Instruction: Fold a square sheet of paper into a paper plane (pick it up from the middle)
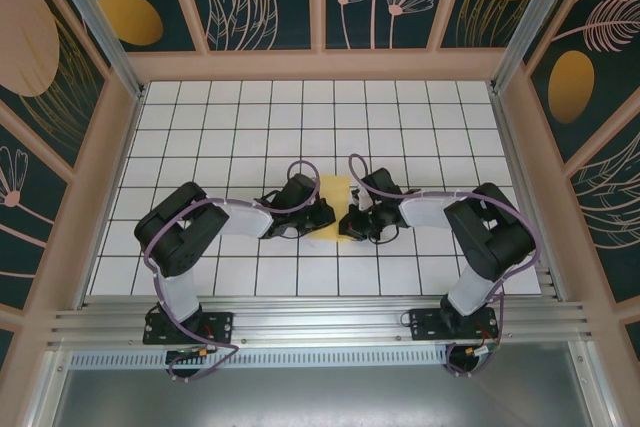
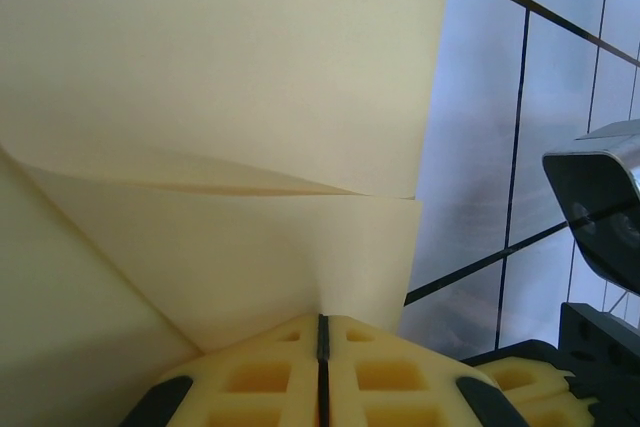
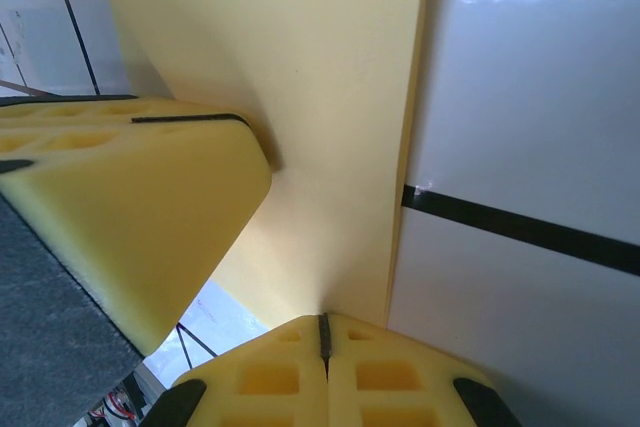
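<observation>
Left gripper (image 2: 321,325) and right gripper (image 3: 323,325), both closed, apparently pinch the square sheet of paper (image 1: 335,192) between them.

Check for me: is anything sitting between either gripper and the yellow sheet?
Nothing visible does. The left gripper and the right gripper are each shut directly on the square sheet of paper, which is already partly folded.

White grid-tiled table (image 1: 250,127) with black lines, pale-yellow square sheet of paper (image 1: 335,192) at its middle.
</observation>
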Motion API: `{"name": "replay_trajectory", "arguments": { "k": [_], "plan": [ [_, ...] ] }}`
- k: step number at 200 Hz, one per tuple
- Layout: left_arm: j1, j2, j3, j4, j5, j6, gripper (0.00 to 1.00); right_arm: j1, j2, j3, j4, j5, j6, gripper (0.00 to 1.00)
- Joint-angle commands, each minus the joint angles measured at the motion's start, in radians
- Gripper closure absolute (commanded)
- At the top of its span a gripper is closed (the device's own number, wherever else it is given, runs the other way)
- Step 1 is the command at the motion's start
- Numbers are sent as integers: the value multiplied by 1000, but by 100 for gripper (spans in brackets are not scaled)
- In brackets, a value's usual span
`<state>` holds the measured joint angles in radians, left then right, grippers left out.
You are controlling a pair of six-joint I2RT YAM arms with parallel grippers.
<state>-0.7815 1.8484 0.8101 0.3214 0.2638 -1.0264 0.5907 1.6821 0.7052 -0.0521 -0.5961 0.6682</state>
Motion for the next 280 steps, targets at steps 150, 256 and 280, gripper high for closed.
{"name": "replay_trajectory", "arguments": {
  "k": [150,256,280],
  "plan": [
    [116,-3,8,-77,-155,109,86,18,70,-39,-169,137,-24,100],
    [168,6,46,-129,-176,140,85,17,72,-38,-173,134,-31,100],
    [178,3,76,-157,-181,155,85,17,69,-38,-175,136,-35,100]
  ]
}}
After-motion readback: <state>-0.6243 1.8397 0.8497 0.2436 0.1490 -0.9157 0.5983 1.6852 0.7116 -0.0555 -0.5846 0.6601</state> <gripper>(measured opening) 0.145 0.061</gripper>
